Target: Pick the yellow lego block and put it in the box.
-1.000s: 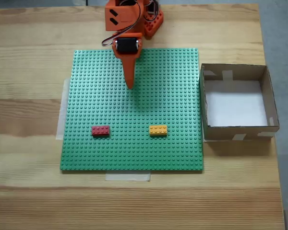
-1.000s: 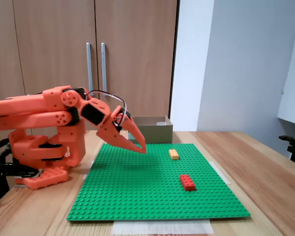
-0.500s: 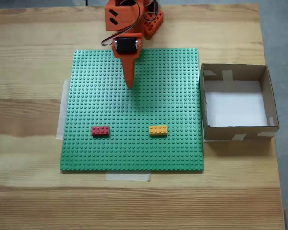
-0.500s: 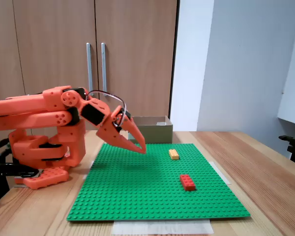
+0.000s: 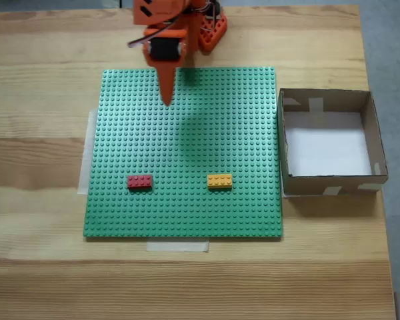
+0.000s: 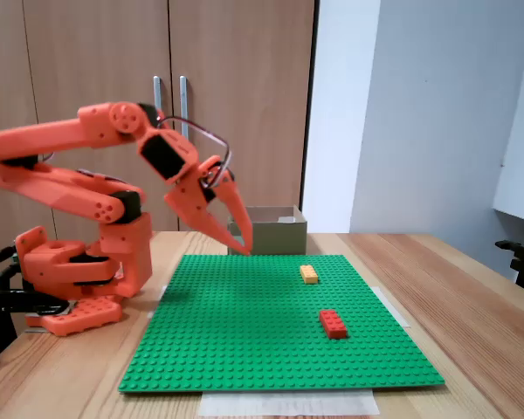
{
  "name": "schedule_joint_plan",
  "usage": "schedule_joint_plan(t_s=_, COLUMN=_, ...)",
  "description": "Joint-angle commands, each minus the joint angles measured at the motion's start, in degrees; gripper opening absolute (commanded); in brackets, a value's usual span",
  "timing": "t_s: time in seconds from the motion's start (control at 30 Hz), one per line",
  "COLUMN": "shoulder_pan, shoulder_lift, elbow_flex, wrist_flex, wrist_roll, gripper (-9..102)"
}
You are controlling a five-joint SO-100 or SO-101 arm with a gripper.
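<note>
A wooden tabletop [image 5: 40, 267] is seen from above in a fixed view, its planks running across the picture; most of its middle is covered by a green studded baseplate [image 5: 187, 200], held down by pale tape at its near and left edges. The box [image 5: 333, 183], a shallow brown cardboard square with a white floor and pale tape patches on its rim, is set on the tabletop just beside the baseplate's right edge, and nothing is seen inside it. The orange arm [image 6: 61, 188] is mounted at the far edge of the tabletop; its gripper [image 5: 165, 101] is held in the air over the far part of the baseplate, tips pointing down; the fingers appear drawn together to a single point and nothing is held between them, though a narrow gap cannot be ruled out.

The yellow lego block [image 5: 219, 181] is seated on the baseplate toward its near edge, right of centre in the view from above, long side parallel to that edge; the red brick [image 5: 140, 181] lies in the same row, well apart to the left. The approach is judged to be the step in hand, with nothing yet grasped; the fingers would need to be opened, carried forward and rightward over the yellow block, and lowered across its narrow width; a firm pull may be needed, since it may be pressed onto the studs.

In the other fixed view, wooden cupboard doors [image 6: 166, 105] with metal handles are seen behind the arm, and a white wall [image 6: 419, 113] to the right.
</note>
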Motion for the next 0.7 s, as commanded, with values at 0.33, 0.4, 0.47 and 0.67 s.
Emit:
schedule_joint_plan(t_s=0.33, shoulder_pan=6.6, shoulder_lift=-26.3, elbow_flex=-21.7, wrist_flex=-1.1, wrist_roll=2.9, gripper=-1)
schedule_joint_plan(t_s=0.4, shoulder_pan=6.9, shoulder_lift=-29.3, elbow_flex=-23.6, wrist_flex=-2.8, wrist_roll=4.4, gripper=-1)
schedule_joint_plan(t_s=0.47, shoulder_pan=6.9, shoulder_lift=-31.6, elbow_flex=-24.9, wrist_flex=-3.6, wrist_roll=2.7, gripper=-1)
schedule_joint_plan(t_s=0.67, shoulder_pan=7.2, shoulder_lift=-37.1, elbow_flex=-30.0, wrist_flex=-2.1, wrist_roll=6.2, gripper=-1)
